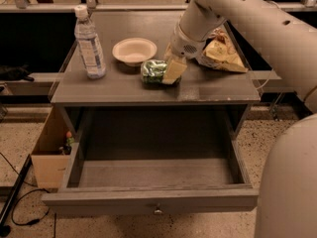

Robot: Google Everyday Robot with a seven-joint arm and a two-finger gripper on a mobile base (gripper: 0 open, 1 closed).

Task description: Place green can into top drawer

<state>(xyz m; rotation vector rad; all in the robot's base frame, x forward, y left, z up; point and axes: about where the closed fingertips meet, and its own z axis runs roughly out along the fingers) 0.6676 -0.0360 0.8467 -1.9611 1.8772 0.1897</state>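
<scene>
The green can [152, 71] lies on its side on the grey tabletop [208, 90], just in front of a white bowl. My gripper [168, 69] reaches down from the upper right and its tan fingers [174, 69] close around the can's right end, hiding that end. The can is at tabletop level. The top drawer [148, 201] is pulled wide open below the tabletop, its inside empty, with a small round knob [158, 211] on its front panel.
A clear water bottle [89, 43] stands at the table's left. A white bowl [133, 50] sits behind the can. A yellow snack bag [220, 53] lies at the right. A cardboard box [49, 152] stands on the floor at the left. My arm fills the right side.
</scene>
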